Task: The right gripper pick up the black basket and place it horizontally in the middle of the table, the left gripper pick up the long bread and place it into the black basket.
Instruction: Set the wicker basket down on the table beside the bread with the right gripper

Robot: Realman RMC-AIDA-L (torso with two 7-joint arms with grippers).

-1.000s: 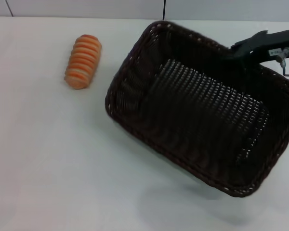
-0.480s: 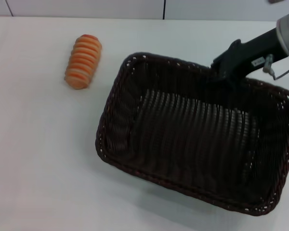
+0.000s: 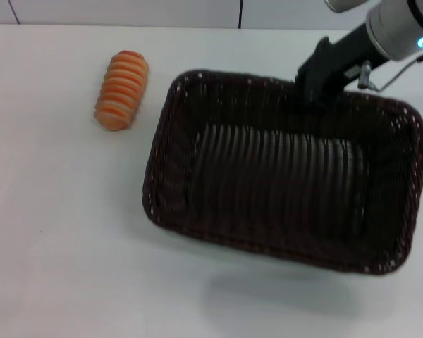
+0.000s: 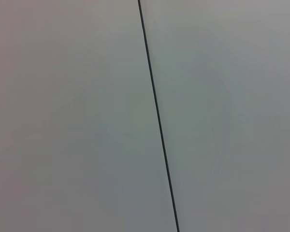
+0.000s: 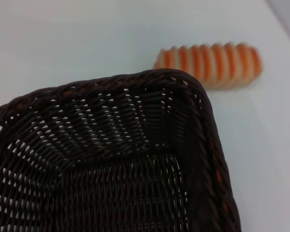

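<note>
Since earlier, the large dark woven wicker basket has turned nearly horizontal, right of frame centre; the black right gripper clamps its far rim and should lower it level before releasing.

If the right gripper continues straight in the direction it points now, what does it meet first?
Probably the black basket: the right gripper is at its far rim and points toward its inside, down and to the robot's left. Beyond that lies the table. Depth is hard to judge.

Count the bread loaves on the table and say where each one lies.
1. The long bread lies on the table, to the left of the black basket and apart from it. Nothing shows inside the basket.
</note>
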